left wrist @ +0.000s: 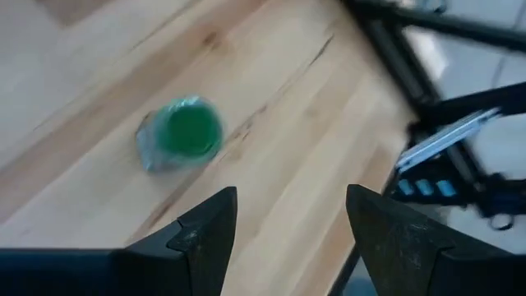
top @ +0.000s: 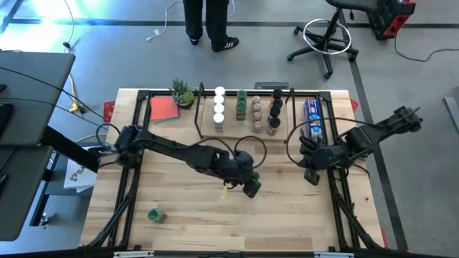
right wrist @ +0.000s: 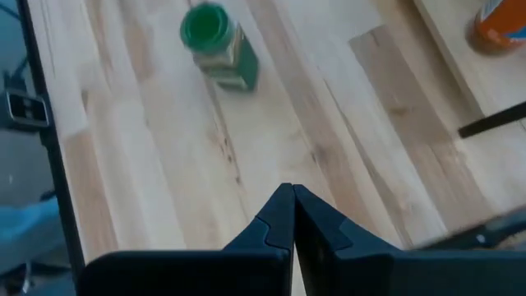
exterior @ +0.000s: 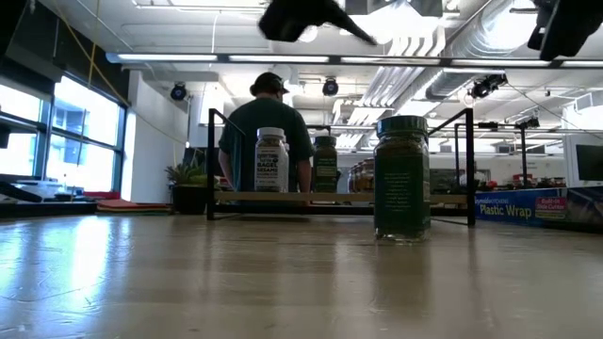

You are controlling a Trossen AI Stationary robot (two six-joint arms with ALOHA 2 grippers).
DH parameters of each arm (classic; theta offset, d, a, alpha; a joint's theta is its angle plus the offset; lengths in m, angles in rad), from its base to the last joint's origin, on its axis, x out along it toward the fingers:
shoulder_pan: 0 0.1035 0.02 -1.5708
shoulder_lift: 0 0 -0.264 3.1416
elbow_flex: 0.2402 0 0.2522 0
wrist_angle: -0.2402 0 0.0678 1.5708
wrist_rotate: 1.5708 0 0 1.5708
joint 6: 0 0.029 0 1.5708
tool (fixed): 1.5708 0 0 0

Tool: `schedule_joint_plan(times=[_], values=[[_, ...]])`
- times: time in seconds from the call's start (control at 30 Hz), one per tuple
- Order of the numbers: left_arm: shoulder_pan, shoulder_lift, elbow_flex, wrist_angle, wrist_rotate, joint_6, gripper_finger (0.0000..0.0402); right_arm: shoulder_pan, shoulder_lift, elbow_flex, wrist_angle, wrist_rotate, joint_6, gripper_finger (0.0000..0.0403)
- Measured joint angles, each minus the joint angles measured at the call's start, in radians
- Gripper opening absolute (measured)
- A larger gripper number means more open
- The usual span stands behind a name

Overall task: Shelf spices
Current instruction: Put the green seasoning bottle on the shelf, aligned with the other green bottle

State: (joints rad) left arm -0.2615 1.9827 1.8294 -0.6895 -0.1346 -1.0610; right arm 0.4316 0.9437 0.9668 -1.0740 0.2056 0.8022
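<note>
Green-capped spice jar [top: 156,214] stands alone near the worktop's [top: 287,215] front-left edge, bare wood all around. Shelf [top: 244,115] at the back holds four jar rows. Left tool [top: 250,188] hovers open mid-worktop; right tool [top: 311,176] closed.

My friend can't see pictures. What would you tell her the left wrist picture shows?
A small spice jar with a green lid stands alone on the light wooden table, seen from above. The left claw hangs over the table with its two dark fingers apart and nothing between them.
</note>
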Motion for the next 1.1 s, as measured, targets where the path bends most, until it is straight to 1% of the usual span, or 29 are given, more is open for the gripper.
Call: schedule_joint_plan(times=[0.1,0.17,0.27,0.37,0.43,0.6,0.7,0.8,0.9,1.1], values=[[-0.006,0.001,0.028,-0.143,-0.001,-0.020,0.0223,0.033,-0.014,0.000,-0.042,0.001,0.000,0.0000],[-0.018,0.001,0.058,-0.252,-0.004,-0.062,0.0223,0.057,-0.024,0.000,-0.073,0.000,0.000,0.0000],[-0.066,0.000,0.088,-0.398,-0.029,-0.120,0.0223,0.092,-0.039,0.000,-0.131,0.005,0.001,0.0000],[-0.123,0.000,0.086,-0.502,-0.072,-0.189,0.0223,0.122,-0.056,0.000,-0.181,0.030,0.006,0.0000],[-0.152,0.000,0.070,-0.503,-0.101,-0.229,0.0223,0.138,-0.066,0.000,-0.199,0.047,0.006,0.0000],[-0.180,0.000,0.031,-0.394,-0.124,-0.363,0.0223,0.154,-0.088,0.000,-0.202,0.091,0.001,0.0000],[-0.170,0.000,0.004,-0.391,-0.060,-0.428,0.0223,0.154,-0.095,0.000,-0.202,0.110,-0.001,0.0000],[-0.159,0.000,-0.014,-0.378,-0.037,-0.426,0.0229,0.154,-0.097,0.000,-0.202,0.125,-0.013,0.0000],[-0.151,0.000,-0.017,-0.381,-0.027,-0.395,0.0249,0.154,-0.095,0.000,-0.202,0.123,-0.018,0.0000],[-0.142,0.000,-0.017,-0.381,-0.024,-0.377,0.0307,0.154,-0.095,0.000,-0.201,0.119,0.008,0.0000]])
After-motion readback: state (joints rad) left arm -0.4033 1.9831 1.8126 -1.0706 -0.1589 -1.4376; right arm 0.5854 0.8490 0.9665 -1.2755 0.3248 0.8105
